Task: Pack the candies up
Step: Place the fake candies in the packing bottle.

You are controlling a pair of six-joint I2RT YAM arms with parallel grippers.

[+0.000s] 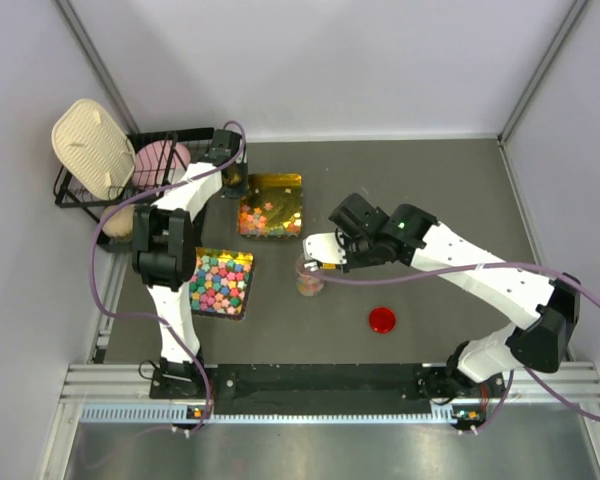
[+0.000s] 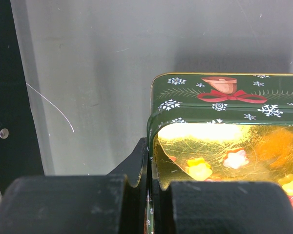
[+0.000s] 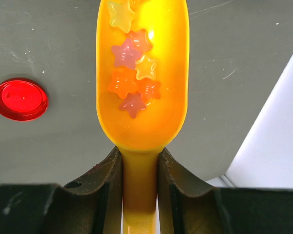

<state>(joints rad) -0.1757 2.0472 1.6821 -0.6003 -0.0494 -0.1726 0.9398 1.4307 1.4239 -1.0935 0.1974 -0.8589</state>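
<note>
In scoop [image 3: 141, 124] beyond right tool [image 3: 140, 161], candies [image 3: 132, 73]

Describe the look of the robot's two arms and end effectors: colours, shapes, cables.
Both the left arm and right arm have white shells, black joints and looping lilac cables. The left end effector and right end effector have black, curved fingers on blocky matte bases.

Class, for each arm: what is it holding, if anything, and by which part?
The right fingers hold the yellow scoop by its handle, star candies in its bowl. The left fingers pinch the green tin by its side wall.
</note>
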